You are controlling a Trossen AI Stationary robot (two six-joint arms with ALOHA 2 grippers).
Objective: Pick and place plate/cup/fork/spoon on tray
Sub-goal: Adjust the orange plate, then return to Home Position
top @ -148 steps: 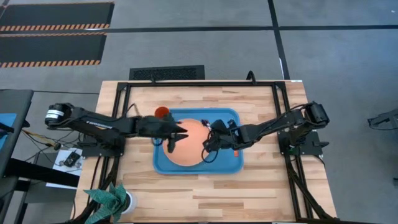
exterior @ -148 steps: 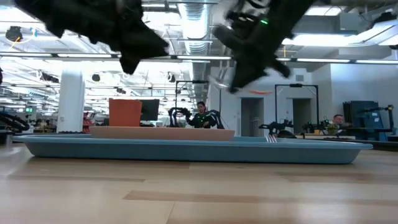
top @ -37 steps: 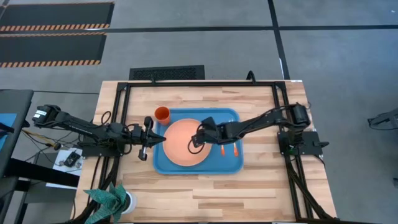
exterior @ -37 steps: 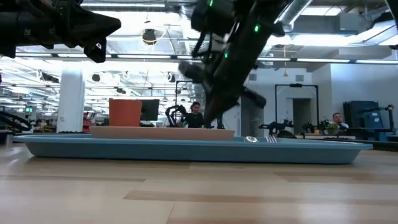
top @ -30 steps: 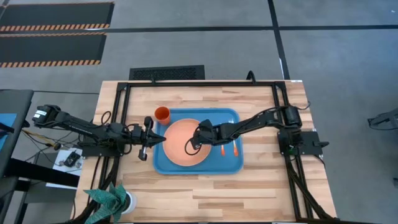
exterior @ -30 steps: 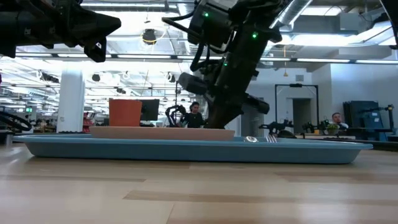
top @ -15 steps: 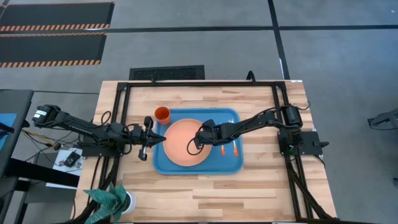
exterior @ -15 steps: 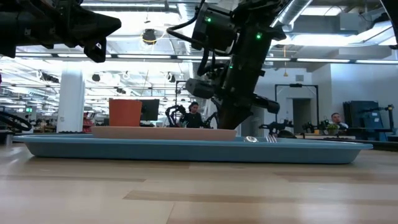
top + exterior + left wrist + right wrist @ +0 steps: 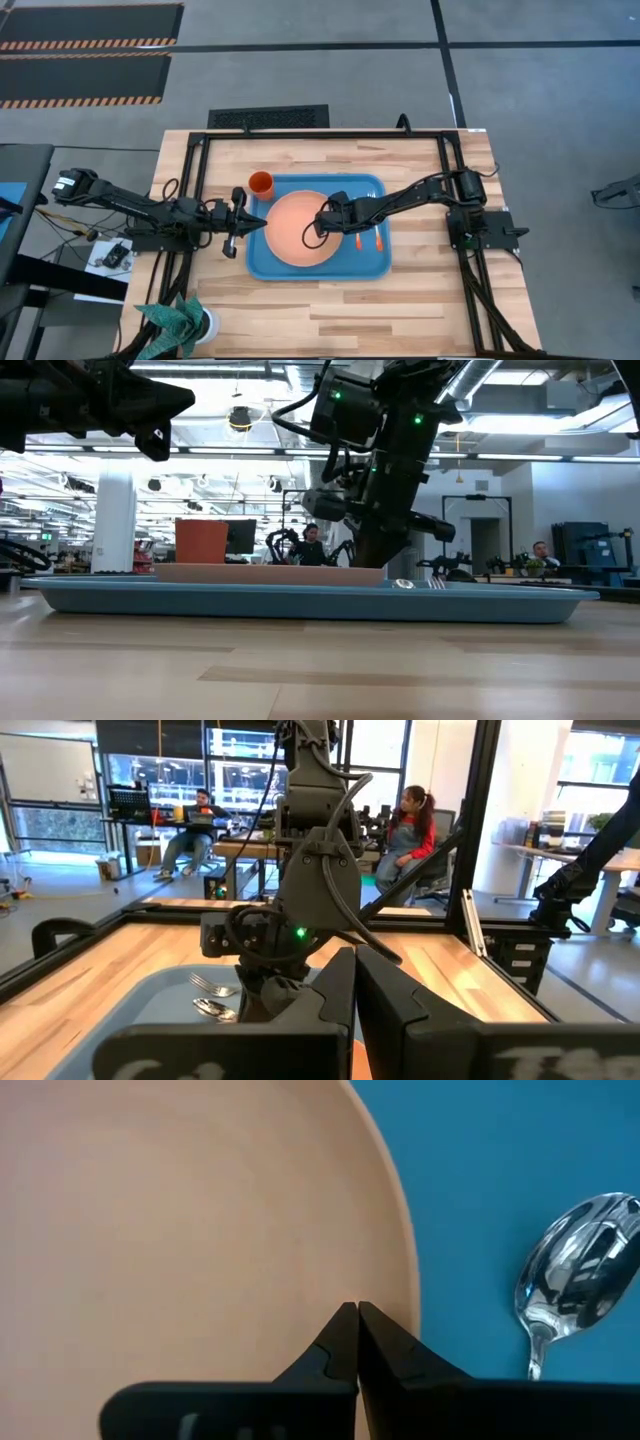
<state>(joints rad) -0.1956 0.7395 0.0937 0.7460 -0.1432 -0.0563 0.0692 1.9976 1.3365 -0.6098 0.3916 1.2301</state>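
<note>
Lying inside the blue tray (image 9: 262, 262), the plate (image 9: 290, 228) has the spoon (image 9: 575, 1285) and fork (image 9: 210, 985) beside it, while the cup (image 9: 260, 183) stands by the tray's far left corner. The right gripper (image 9: 357, 1330) sits clenched, empty, at the plate's edge. The left gripper (image 9: 233, 213), also clenched, hovers left of the tray.

a green potted plant (image 9: 178, 322) sat at the near left corner of my wooden counter (image 9: 420, 300). beyond the counter, two seated people (image 9: 412, 815) showed in the room behind it.
</note>
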